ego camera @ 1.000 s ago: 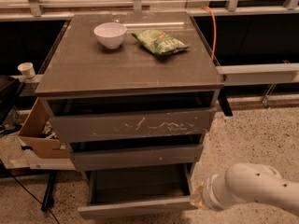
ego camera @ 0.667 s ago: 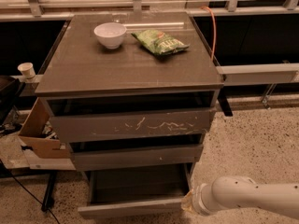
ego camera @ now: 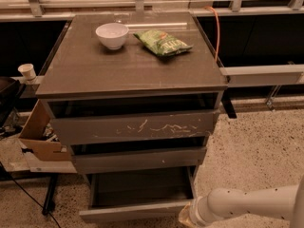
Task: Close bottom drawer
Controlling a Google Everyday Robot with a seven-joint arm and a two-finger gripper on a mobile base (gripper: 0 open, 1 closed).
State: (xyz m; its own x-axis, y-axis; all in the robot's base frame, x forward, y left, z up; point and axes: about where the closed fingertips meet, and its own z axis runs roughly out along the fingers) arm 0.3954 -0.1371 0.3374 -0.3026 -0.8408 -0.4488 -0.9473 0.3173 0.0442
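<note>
The bottom drawer is the lowest of three grey-brown drawers and stands pulled out, its dark shallow box open to view. Its low plain front panel runs along the bottom of the camera view. My white arm reaches in from the lower right. The gripper is at the right end of the drawer's front panel, close to or touching it. Above are the middle drawer and the tall top drawer with white scratches.
A white bowl and a green snack bag lie on the cabinet top. A cardboard box sits left of the cabinet with a paper cup above it. An orange cable hangs at the back right. Speckled floor lies to the right.
My arm has moved down, bringing the gripper to the right end of the bottom drawer's front. The drawer looks equally open.
</note>
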